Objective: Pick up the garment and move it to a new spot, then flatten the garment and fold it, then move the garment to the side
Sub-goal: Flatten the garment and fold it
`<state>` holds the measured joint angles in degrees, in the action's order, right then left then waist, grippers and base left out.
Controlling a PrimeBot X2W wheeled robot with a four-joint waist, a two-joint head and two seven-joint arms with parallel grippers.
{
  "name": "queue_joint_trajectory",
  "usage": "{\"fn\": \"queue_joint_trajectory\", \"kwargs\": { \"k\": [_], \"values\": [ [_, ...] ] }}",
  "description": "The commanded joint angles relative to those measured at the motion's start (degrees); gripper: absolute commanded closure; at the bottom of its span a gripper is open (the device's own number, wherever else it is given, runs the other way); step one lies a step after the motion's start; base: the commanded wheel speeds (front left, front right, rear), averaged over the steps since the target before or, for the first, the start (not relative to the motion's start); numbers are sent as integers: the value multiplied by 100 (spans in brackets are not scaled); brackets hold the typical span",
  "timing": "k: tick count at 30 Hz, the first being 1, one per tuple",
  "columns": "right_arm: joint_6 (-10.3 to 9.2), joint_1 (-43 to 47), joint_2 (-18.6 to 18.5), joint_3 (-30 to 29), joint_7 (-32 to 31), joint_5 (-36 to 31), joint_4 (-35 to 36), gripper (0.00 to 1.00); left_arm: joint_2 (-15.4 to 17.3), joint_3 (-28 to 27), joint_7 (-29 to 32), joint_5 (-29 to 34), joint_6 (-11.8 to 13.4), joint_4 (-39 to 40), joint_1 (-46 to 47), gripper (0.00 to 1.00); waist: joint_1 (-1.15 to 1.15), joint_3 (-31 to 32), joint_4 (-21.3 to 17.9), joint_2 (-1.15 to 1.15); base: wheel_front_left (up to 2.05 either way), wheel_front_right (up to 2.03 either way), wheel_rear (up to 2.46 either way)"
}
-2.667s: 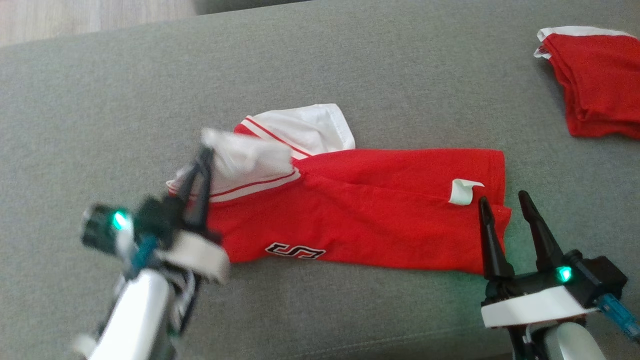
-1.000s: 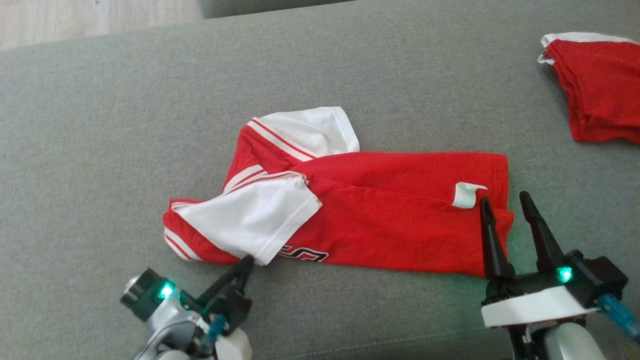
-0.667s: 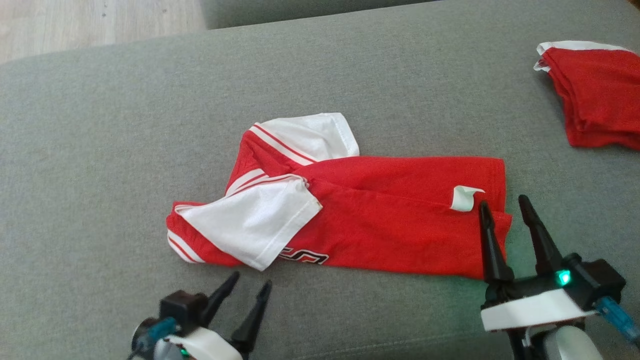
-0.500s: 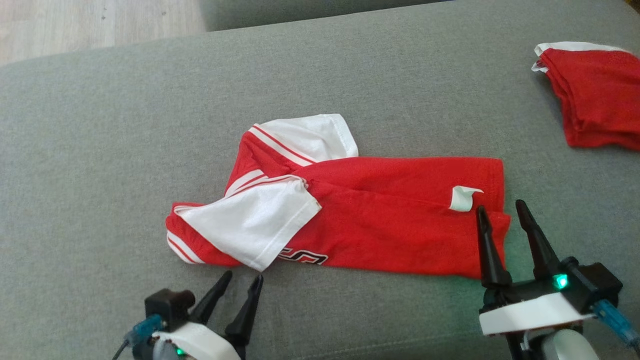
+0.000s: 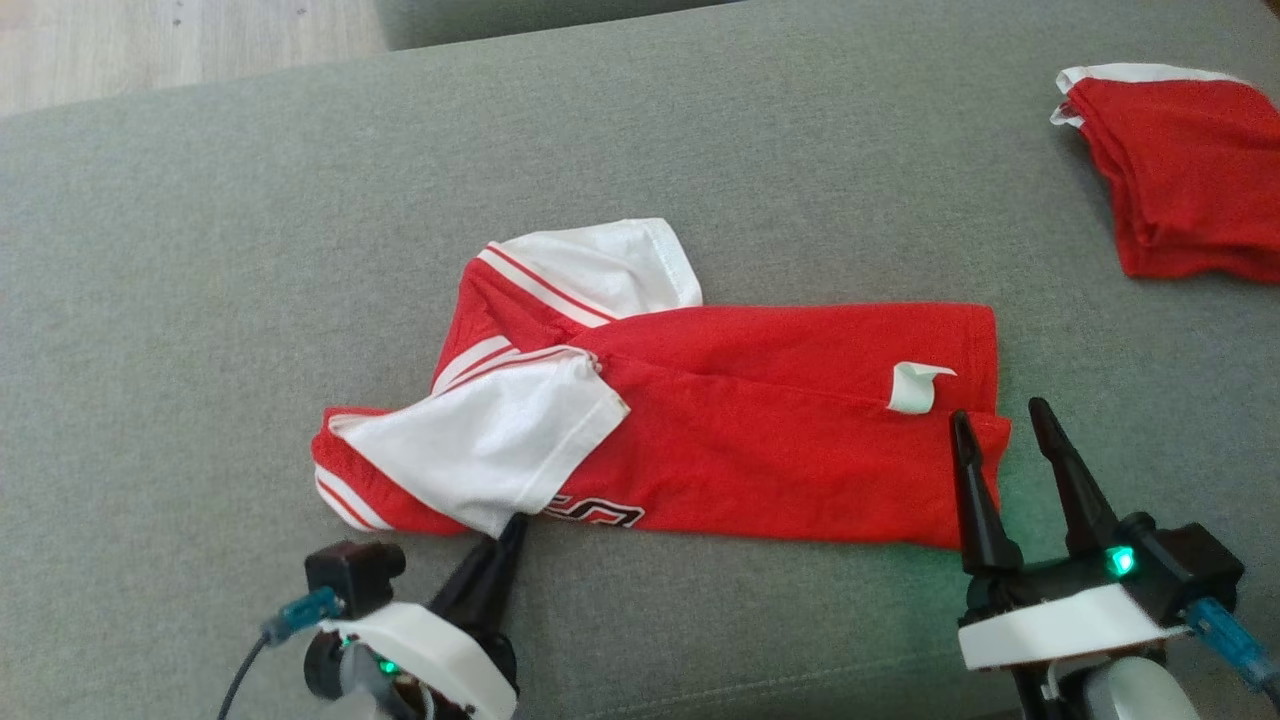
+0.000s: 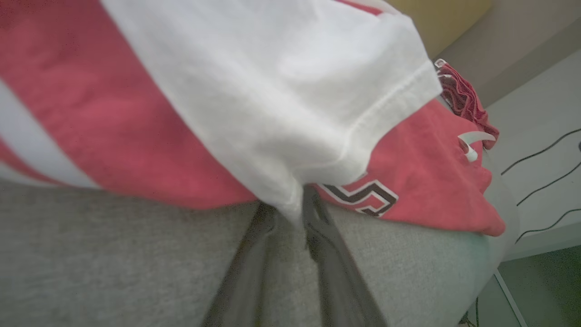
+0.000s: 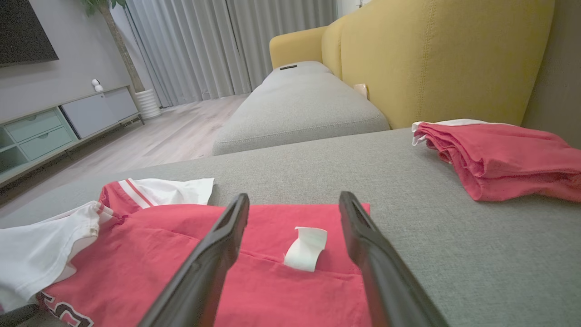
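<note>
head view: we see the red-and-white garment (image 5: 780, 440) lying folded lengthwise on the grey sofa (image 5: 200, 250). the left gripper (image 5: 510, 528) has its jaws narrow around the white sleeve (image 5: 480, 450) corner, and we cannot tell whether they grip it. the right gripper (image 5: 999, 410) holds its jaws wide over the hem.

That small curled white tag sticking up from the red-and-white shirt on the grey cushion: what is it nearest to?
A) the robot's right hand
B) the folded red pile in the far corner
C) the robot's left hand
A: the small curled white fabric tag on the red-and-white cotton shirt sits just beyond the tips of the right hand, which frames it in the right wrist view.
</note>
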<state>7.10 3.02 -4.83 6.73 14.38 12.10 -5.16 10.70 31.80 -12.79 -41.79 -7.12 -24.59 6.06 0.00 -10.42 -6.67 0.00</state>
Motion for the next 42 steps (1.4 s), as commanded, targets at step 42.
{"fn": "queue_joint_trajectory", "kwargs": {
  "k": [42],
  "values": [
    [39,-1120,-314,-37,62,300,-2635,0,1615,70,1030,-465,468,2644,-21,100,0,6,184,0,0,0,0]
  ]
}}
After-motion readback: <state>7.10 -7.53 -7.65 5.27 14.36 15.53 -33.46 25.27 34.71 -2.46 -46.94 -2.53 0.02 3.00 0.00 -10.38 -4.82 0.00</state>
